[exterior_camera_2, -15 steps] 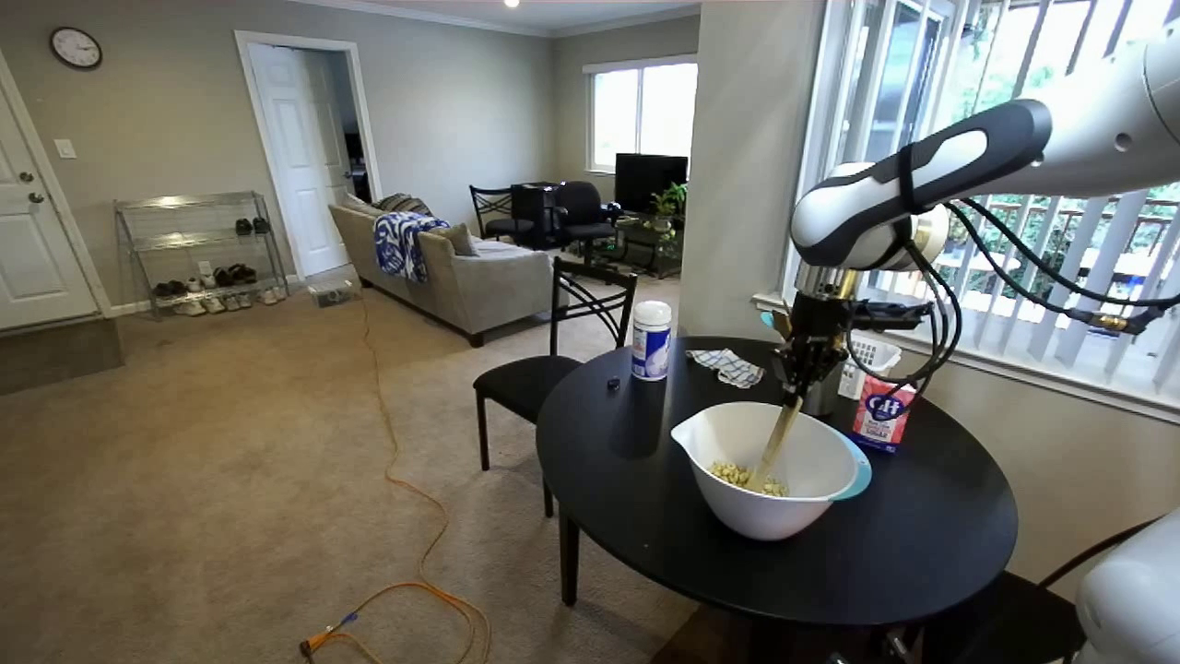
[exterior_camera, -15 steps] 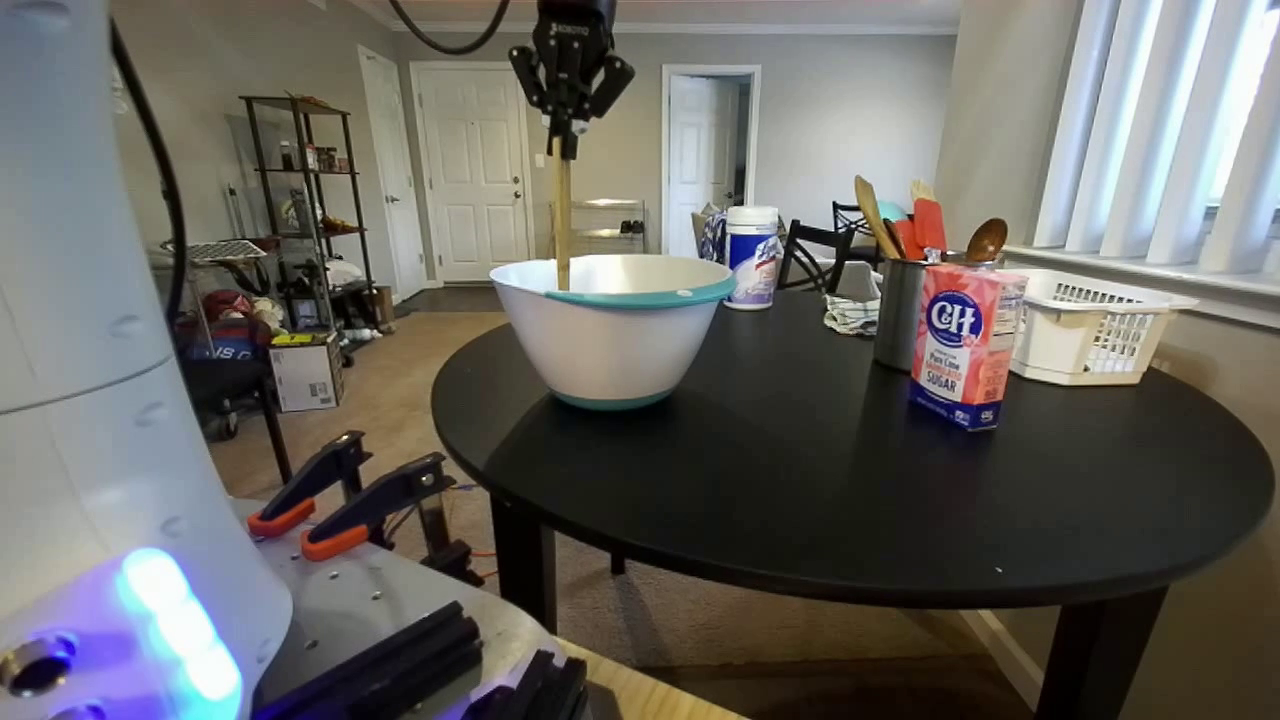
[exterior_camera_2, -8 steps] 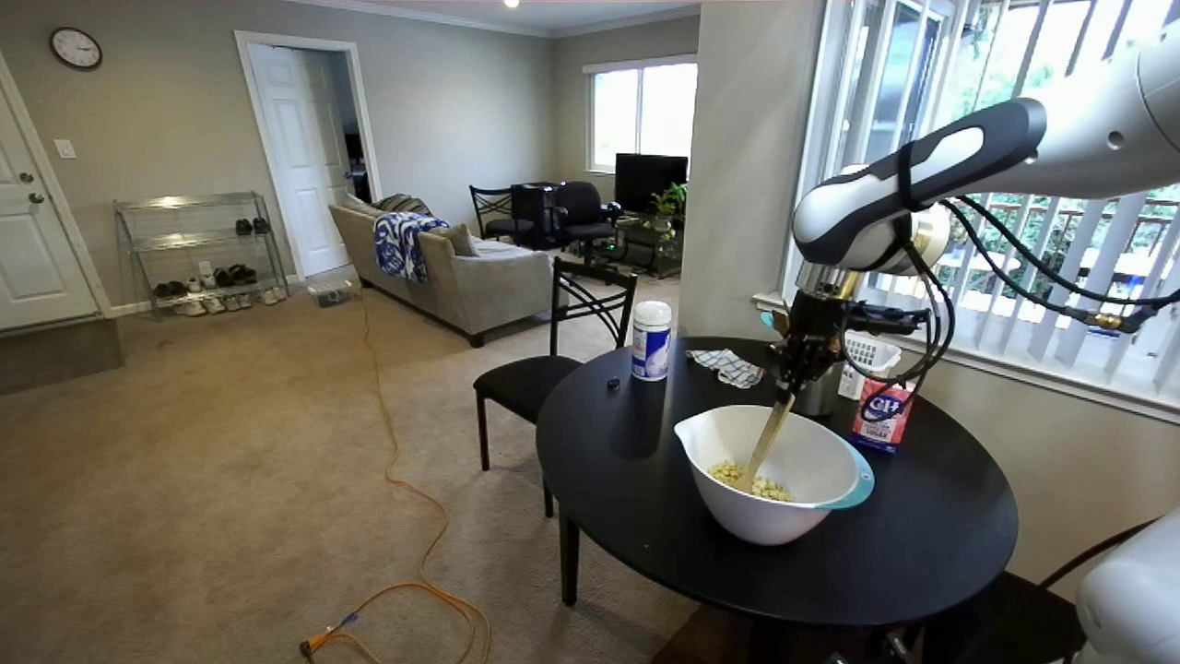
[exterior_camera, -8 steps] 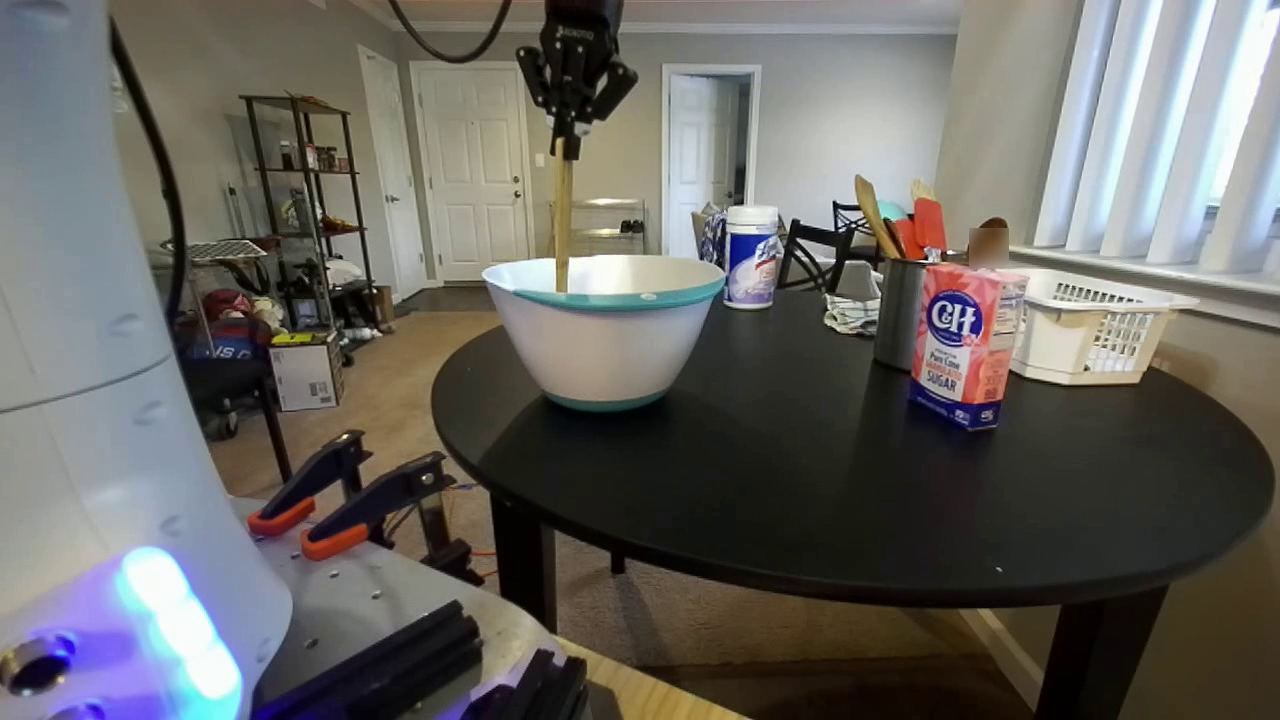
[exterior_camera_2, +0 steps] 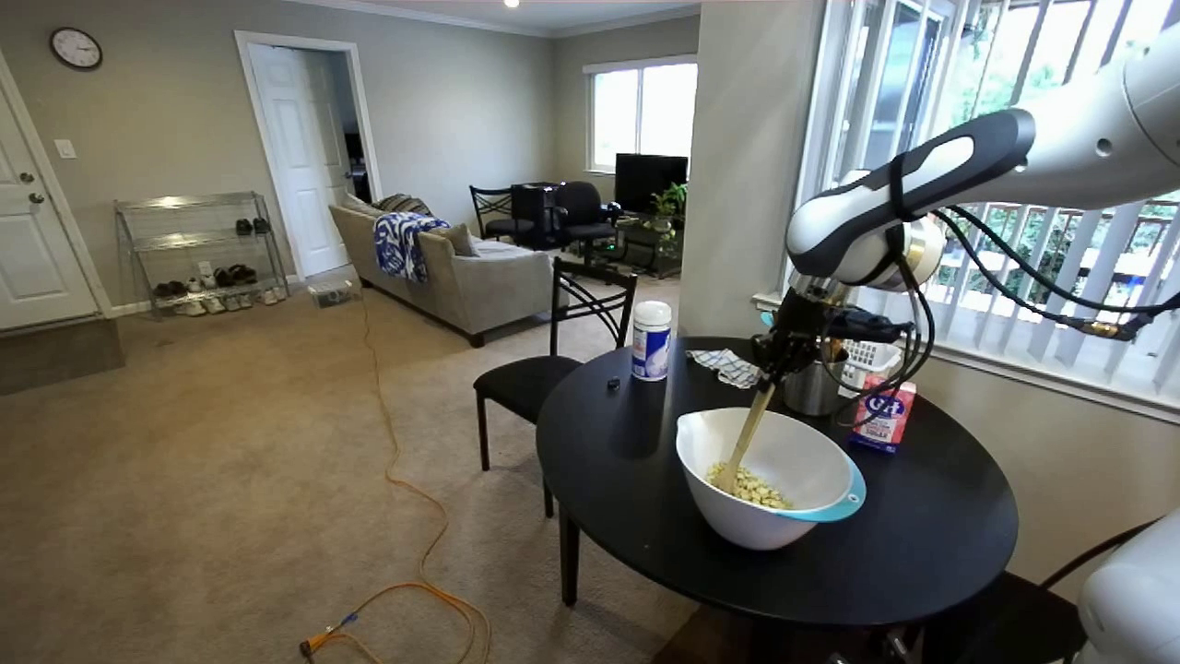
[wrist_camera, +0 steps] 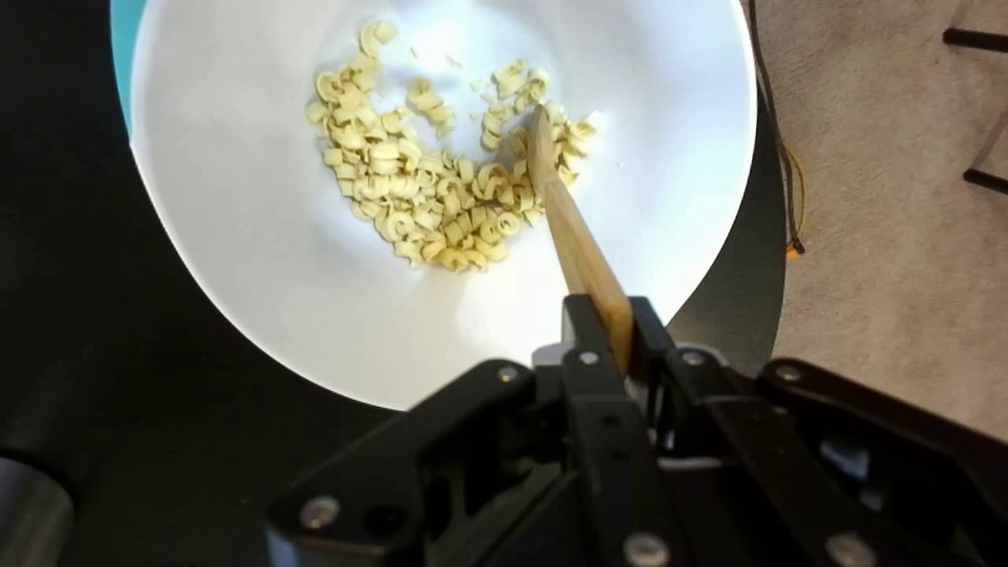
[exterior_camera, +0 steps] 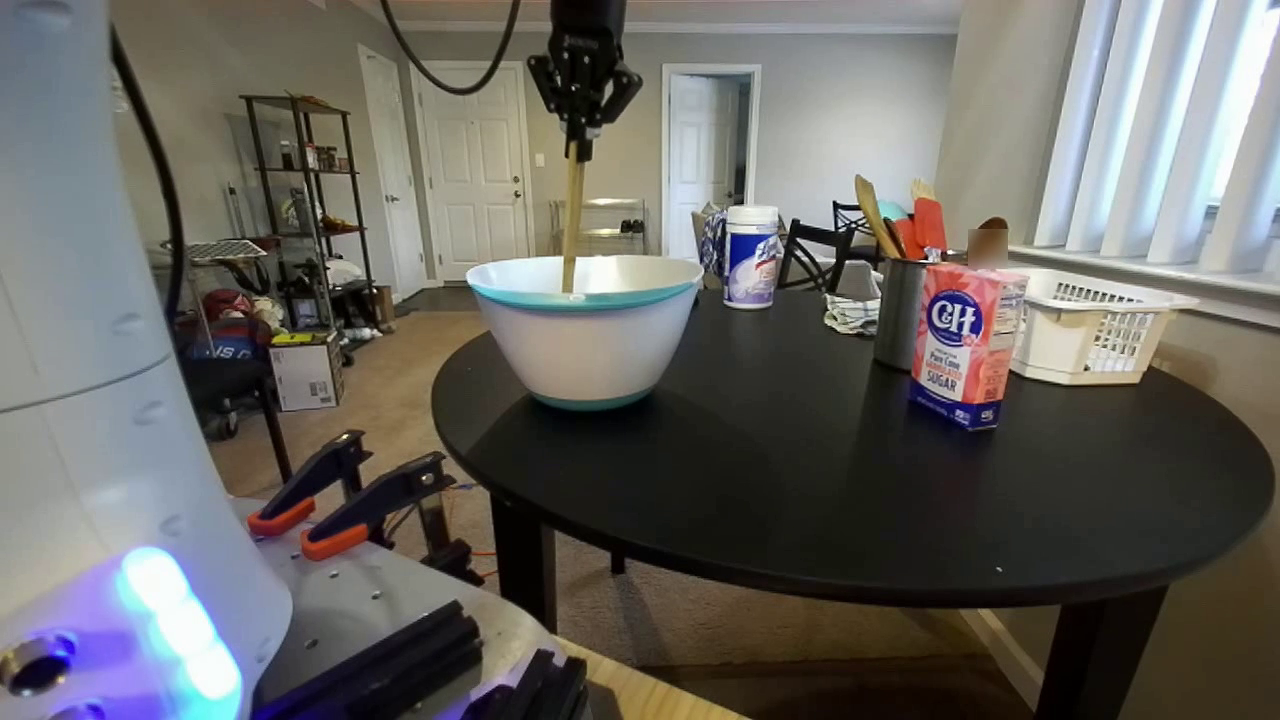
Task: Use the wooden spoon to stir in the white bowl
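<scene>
Inside the white bowl (wrist_camera: 236,213) slants a pale wooden spoon (wrist_camera: 579,238).

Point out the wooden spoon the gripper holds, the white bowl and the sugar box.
Wooden spoon (wrist_camera: 580,246), wrist view: on its handle.
White bowl (exterior_camera: 588,345), in an exterior view: on its outer wall.
Sugar box (exterior_camera: 959,345), in an exterior view: on its printed front.

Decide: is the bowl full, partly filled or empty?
Partly filled: in the wrist view, pasta covers only a patch inside the bowl.
</scene>
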Available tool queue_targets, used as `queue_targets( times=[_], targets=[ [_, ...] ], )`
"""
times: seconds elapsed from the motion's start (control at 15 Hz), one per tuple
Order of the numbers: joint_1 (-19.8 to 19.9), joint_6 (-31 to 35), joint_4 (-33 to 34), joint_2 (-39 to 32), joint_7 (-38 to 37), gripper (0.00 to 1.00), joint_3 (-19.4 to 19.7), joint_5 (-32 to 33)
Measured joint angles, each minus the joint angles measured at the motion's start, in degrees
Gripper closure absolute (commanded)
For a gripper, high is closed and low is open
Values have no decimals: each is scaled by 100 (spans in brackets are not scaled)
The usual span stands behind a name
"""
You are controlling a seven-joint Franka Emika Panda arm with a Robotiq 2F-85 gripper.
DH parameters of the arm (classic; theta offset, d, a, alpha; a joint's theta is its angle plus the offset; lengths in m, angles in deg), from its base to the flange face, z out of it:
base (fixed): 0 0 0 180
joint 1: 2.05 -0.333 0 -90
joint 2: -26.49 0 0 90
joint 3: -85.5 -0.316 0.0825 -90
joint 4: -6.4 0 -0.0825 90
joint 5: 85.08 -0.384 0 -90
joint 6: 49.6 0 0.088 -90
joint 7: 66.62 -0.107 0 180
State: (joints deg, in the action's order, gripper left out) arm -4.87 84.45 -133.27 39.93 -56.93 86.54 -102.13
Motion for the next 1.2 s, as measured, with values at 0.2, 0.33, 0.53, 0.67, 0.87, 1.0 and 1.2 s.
queue_targets(
  times=[0.2,0.33,0.53,0.67,0.87,1.0,1.2],
  targets=[
    [-9,396,-87,0,-18,95,-43,8],
    [-7,626,-164,-1,-18,94,-20,13],
    [32,922,-278,-2,-18,94,12,114],
    [58,1052,-322,-1,-35,94,34,214],
    [66,1153,-334,-1,-156,94,53,378],
    [102,1254,-336,-1,-297,94,53,587],
    [213,1368,-337,-1,-619,94,39,1071]
  ],
)
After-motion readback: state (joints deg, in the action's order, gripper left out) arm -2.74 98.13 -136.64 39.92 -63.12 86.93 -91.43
